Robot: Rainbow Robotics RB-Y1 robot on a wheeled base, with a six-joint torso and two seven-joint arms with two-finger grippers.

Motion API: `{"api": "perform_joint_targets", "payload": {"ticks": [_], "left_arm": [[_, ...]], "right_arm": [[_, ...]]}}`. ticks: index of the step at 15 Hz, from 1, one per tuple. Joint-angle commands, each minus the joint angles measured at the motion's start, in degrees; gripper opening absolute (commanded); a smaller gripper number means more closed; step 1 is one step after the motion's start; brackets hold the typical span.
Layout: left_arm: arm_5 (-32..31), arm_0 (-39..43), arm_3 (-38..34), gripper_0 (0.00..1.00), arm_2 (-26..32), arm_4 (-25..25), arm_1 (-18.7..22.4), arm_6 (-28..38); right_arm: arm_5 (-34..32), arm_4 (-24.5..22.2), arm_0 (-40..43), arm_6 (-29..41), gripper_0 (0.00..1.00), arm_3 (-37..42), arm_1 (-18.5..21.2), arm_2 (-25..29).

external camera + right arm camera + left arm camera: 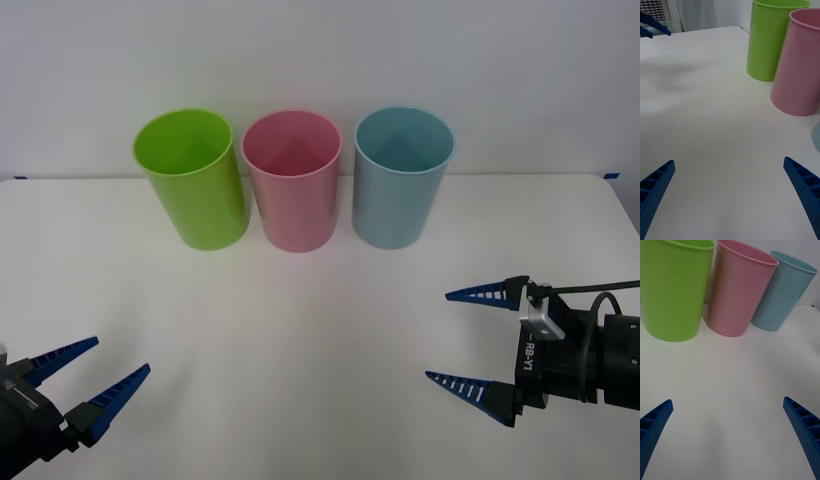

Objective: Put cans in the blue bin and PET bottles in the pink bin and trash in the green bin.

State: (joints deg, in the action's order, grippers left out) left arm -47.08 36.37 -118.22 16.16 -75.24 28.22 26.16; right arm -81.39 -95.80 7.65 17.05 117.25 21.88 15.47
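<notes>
Lime-green bin: the green bin (192, 180) stands upright at the far side of your white desk (300, 340), at the left end of the row of three; its mouth is open and you see nothing inside.
Pink bin: the pink bin (293, 180) stands in the middle, just beside the green one, upright.
Blue bin: the blue bin (401, 177) stands at the right end, upright, near the pink one with a narrow gap between them.
Left hand: your left hand (88, 371) hangs low at the near left of the desk, fingers spread apart, grasping nothing, well apart from the bins.
Right hand: your right hand (463, 337) sits at the near right, fingers pointing toward the middle of the desk, spread wide and released, nothing between them.
</notes>
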Motion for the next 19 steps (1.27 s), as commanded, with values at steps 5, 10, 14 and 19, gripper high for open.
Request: {"api": "perform_joint_targets", "payload": {"ticks": [5, 10, 14, 19], "left_arm": [[-5.7, -0.3, 0.0, 1.0, -0.6, -2.5, 0.7, 1.6], [-5.4, -1.4, 0.0, 1.0, -1.1, -3.9, 0.6, 2.2], [-5.4, -1.4, 0.0, 1.0, -1.1, -3.9, 0.6, 2.2], [-5.4, -1.4, 0.0, 1.0, -1.1, -3.9, 0.6, 2.2]], "right_arm": [[0.0, 0.0, 0.0, 0.0, 1.0, 0.0, 0.0, 0.0], [0.0, 0.0, 0.0, 0.0, 1.0, 0.0, 0.0, 0.0], [0.0, 0.0, 0.0, 0.0, 1.0, 0.0, 0.0, 0.0], [0.0, 0.0, 0.0, 0.0, 1.0, 0.0, 0.0, 0.0]]}}
